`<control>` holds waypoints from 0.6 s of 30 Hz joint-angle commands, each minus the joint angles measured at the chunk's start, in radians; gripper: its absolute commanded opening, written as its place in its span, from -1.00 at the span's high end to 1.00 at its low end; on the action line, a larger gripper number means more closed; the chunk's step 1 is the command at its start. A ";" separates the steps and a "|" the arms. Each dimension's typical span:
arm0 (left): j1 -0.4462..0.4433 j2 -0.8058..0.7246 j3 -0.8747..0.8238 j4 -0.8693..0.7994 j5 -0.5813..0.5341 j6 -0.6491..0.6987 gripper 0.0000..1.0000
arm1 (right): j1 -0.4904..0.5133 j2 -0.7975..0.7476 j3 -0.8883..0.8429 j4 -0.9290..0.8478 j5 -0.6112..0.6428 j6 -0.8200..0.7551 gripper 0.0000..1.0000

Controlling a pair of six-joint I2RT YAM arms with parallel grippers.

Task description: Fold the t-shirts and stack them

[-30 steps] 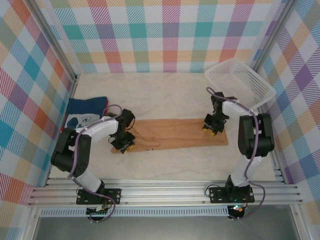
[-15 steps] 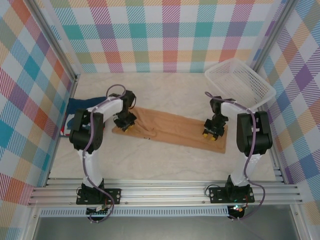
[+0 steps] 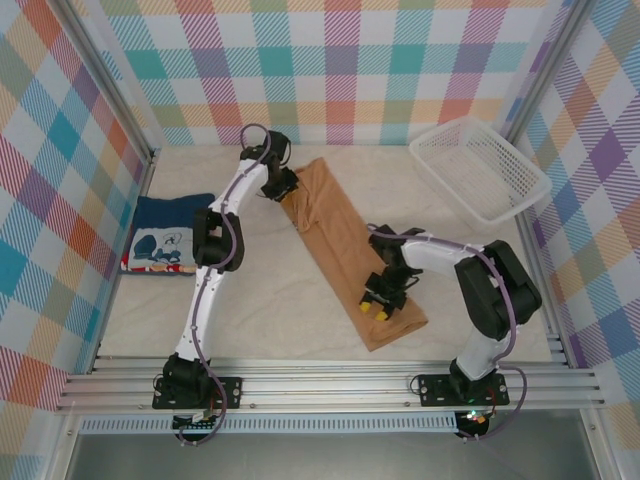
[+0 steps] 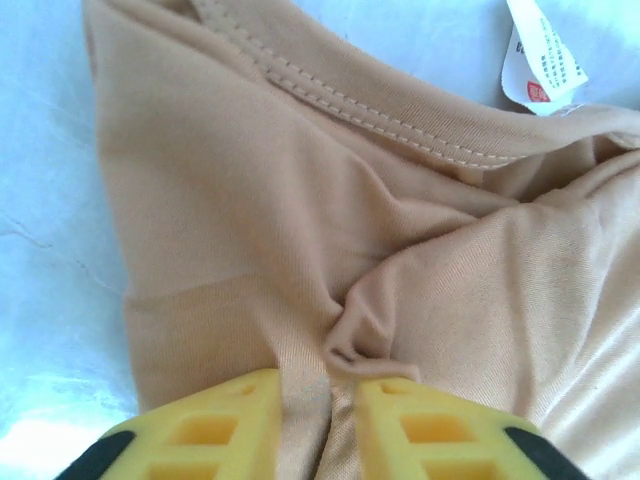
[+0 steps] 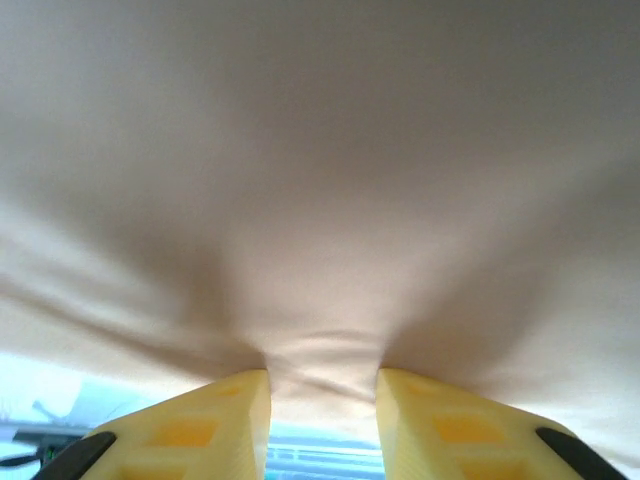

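The tan-orange t-shirt (image 3: 340, 235) lies folded into a long strip that runs diagonally from the back centre to the front right of the table. My left gripper (image 3: 284, 190) is shut on its far end; in the left wrist view the yellow fingers (image 4: 210, 425) pinch a bunched fold of the cloth (image 4: 300, 230) below a stitched hem and a white tag (image 4: 540, 60). My right gripper (image 3: 378, 306) is part open on the near end, with cloth (image 5: 320, 200) drawn between its fingertips (image 5: 215, 420). The navy t-shirt (image 3: 165, 235) lies folded at the left edge.
A white mesh basket (image 3: 480, 165) stands tilted at the back right corner. Checked walls close in the table on three sides. The arm bases and a metal rail (image 3: 320, 385) run along the near edge.
The tan-orange strip has swung from lying crosswise to a diagonal. My left gripper carried its end to the back centre; my right gripper brought the other end nearer and leftward.
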 commanded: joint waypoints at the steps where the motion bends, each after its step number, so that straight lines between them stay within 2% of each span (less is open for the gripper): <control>1: 0.009 -0.081 -0.013 -0.001 0.012 0.022 0.34 | 0.031 0.027 0.087 0.056 -0.071 0.068 0.31; 2: 0.009 -0.132 -0.061 0.008 -0.002 0.021 0.28 | 0.025 0.028 0.106 0.052 -0.066 0.042 0.29; 6: 0.007 -0.341 -0.292 0.002 -0.068 -0.012 0.25 | 0.000 0.019 0.208 -0.044 -0.024 -0.095 0.24; 10: 0.009 -0.513 -0.604 0.095 -0.023 -0.108 0.31 | -0.075 -0.025 0.248 -0.101 0.055 -0.210 0.22; 13: 0.011 -0.545 -0.765 0.204 0.032 -0.193 0.43 | -0.140 -0.006 0.250 -0.121 0.105 -0.321 0.24; 18: 0.011 -0.472 -0.776 0.305 0.075 -0.271 0.49 | -0.195 0.044 0.234 -0.127 0.174 -0.462 0.26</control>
